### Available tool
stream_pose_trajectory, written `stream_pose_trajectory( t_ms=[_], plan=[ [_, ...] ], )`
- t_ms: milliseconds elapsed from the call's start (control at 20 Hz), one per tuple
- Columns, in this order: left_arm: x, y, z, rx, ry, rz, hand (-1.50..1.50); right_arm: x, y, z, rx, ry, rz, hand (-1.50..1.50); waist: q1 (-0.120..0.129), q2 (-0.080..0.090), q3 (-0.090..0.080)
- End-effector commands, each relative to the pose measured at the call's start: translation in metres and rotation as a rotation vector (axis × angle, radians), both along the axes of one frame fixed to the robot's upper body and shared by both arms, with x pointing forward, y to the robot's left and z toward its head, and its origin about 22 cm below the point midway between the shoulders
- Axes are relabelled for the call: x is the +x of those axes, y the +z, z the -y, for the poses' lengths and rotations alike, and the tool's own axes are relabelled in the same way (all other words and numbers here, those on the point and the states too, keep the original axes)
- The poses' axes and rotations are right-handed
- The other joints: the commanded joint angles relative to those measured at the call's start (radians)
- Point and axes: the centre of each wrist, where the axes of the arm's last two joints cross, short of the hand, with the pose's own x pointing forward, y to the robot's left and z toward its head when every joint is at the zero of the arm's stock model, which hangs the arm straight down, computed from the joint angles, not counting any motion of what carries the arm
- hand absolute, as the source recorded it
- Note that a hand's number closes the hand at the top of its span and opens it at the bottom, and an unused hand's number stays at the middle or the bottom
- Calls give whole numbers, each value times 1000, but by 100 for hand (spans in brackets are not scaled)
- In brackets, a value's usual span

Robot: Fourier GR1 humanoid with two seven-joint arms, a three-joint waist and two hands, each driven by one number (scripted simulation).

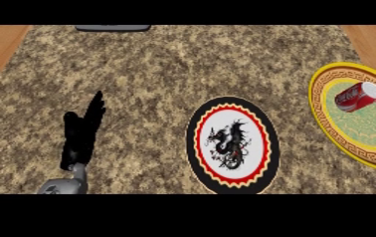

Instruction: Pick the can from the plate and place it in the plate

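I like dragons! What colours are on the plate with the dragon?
In the head view, the dragon plate has a black rim, a red and yellow ring, and a black dragon on white.

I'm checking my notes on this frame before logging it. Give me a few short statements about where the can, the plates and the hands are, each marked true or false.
1. The red soda can lies on its side on the yellow-rimmed plate. True.
2. The black-rimmed dragon plate holds a can. False: nothing lies on it.
3. The left hand is open, fingers up, at lower left. True.
4. The right hand grips the can. False: no right hand shows.
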Motion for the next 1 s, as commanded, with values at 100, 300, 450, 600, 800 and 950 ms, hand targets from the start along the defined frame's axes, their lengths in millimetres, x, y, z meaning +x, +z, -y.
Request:
stream_pose_trajectory(
  t_ms=[100,300,450,600,800,950],
  plan=[
    [3,3,-4,-7,-12,-14,0,-13,-18,0,36,75,56,-150,1,0,0],
    [-4,3,-7,-7,-10,6,0,-3,-14,-3,-8,39,12,-150,10,2,1],
    [-14,-10,11,-24,-8,-8,0,-13,-19,2,-57,8,-14,-150,8,2,0],
    [-4,-3,-2,-3,-5,17,0,-15,-38,-8,-50,-2,-7,-150,8,4,1],
    [-16,-13,21,-7,-35,19,0,-9,-30,-7,-75,-38,-20,-150,8,2,1],
    [-15,5,7,-9,-5,4,0,-27,-24,10,-98,-78,-4,-150,18,6,3]
  ],
)
